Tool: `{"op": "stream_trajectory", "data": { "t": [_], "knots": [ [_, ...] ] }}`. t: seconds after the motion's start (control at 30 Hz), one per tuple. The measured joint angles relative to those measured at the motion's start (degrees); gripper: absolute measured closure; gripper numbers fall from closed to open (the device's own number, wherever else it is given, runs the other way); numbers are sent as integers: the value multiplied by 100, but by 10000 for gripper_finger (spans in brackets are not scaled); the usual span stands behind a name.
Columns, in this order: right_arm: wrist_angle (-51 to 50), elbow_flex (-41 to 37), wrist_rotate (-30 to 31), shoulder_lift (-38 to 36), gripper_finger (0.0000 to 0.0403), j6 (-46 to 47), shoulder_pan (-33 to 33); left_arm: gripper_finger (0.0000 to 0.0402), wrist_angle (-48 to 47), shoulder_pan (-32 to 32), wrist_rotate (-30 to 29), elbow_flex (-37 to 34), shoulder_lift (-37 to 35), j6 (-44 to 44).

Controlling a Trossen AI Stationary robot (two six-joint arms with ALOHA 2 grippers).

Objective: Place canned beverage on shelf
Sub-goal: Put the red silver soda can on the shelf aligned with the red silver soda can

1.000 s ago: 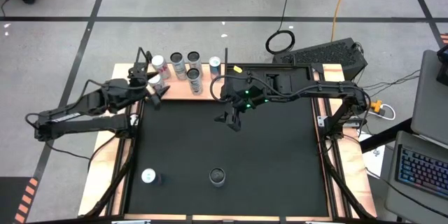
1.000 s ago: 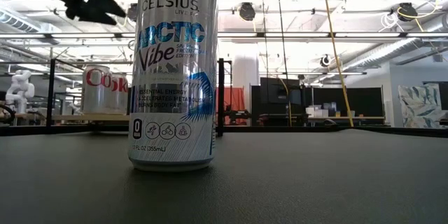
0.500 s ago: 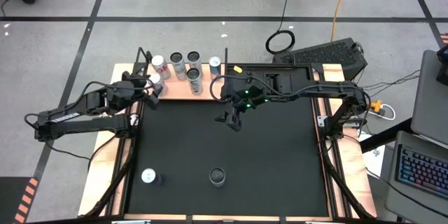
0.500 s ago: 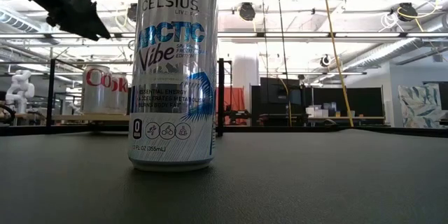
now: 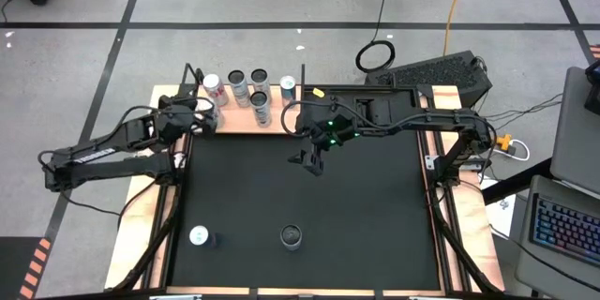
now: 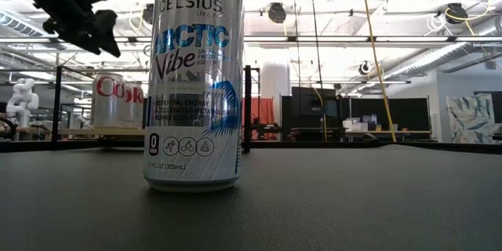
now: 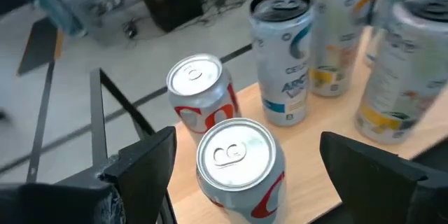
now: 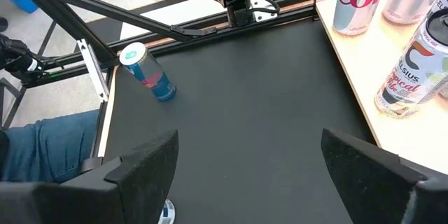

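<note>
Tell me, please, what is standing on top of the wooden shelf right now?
The shelf holds six cans: two Coke cans beside the open left pincer and four taller ones. Nothing visibly lies hidden behind them.

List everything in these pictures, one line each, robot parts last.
shelf: one, light wood with black rods, far left edge of the mat
Coke cans: two, silver and red, left end of the shelf
tall cans: four, pale, upright on the shelf, right of the Coke cans
Celsius can: one, silver and blue, upright on the mat near its front edge
blue can: one, blue with a silver top, front left of the mat
black mat: one, covers the table
person's leg: one, blue trousers, beside the table
left hand: open, above the Coke cans
right hand: open, over the mat, right of the shelf
</note>
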Motion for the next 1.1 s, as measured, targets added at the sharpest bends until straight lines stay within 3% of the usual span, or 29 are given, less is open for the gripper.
{"op": "stream_trajectory", "data": {
  "t": [0.27,1.1],
  "knots": [
    [-6,0,0,0,73,0,0,49,-13,541,34,-2,604,-444],
    [-10,0,2,0,73,0,73,49,155,1395,1131,-4,1407,-817]
  ]
}}
